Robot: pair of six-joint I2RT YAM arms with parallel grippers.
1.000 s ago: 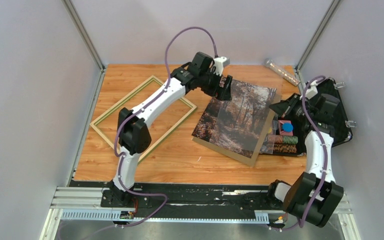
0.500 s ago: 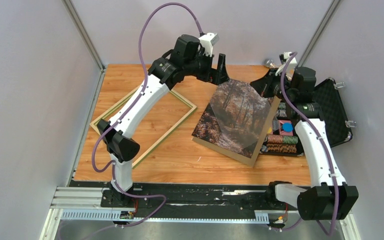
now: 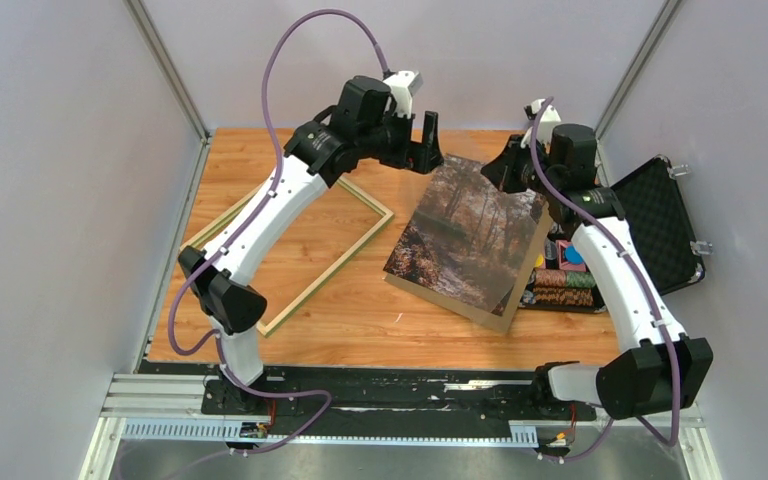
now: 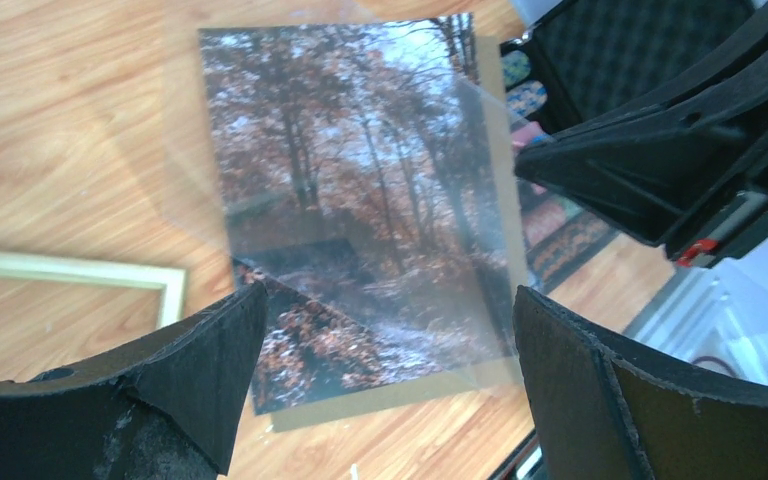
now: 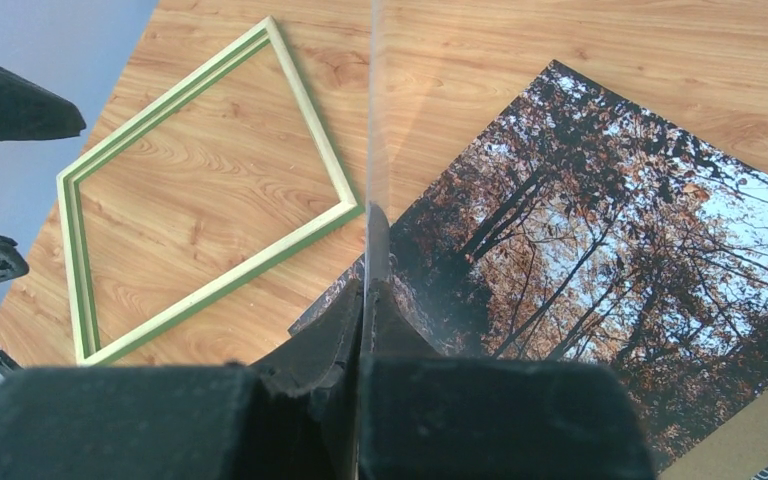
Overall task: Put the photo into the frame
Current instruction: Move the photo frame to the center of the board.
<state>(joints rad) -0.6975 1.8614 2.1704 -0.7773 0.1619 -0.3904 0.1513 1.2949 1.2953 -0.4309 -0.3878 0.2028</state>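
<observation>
1. Left end effector [image 4: 384,310] hangs with its jaws spread wide and nothing between them. It is above the far edge of the photo, and its arm reaches across above the frame.
2. Wooden worktop [image 3: 360,310] carries everything.
3. Frame [image 5: 220,283] lies flat and empty on the left. Its long axis runs from far-right to near-left, and its right-hand corner sits just beside the photo.
4. Photo [image 3: 470,235] lies face up on a brown backing board [image 3: 455,306], right of centre. Its long axis runs far to near (slightly off the frame's angle).
5. Clear sheet [image 5: 373,120] is held above the photo's far edge, pinched in the clenched right end effector [image 5: 365,300].
6. Judgement: the photo lies below the left end effector and just nearward of it. That end effector is free and closer to the frame, so it seems better placed for the lift.
</observation>
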